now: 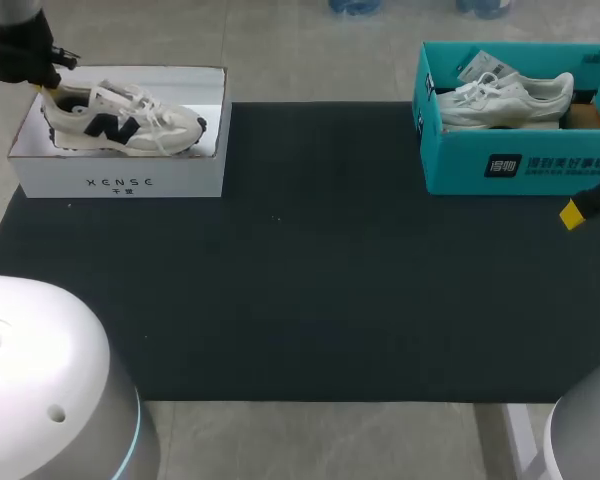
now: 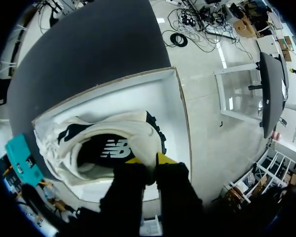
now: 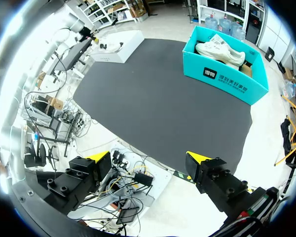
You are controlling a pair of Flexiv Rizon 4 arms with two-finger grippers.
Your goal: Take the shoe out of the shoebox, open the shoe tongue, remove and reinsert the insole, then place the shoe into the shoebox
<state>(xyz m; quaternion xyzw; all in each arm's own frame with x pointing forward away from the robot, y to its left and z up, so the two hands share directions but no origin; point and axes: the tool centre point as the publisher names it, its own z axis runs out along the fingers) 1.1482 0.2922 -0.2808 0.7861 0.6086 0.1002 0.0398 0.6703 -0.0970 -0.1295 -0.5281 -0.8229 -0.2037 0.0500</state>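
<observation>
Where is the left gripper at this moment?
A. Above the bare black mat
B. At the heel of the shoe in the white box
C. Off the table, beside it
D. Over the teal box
B: the left gripper has its yellow tips on either side of the heel rim of the shoe, which lies in the white box.

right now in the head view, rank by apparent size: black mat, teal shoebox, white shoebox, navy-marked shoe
1. black mat
2. white shoebox and teal shoebox: look alike, and the teal one is cut off at the edge
3. navy-marked shoe
</observation>
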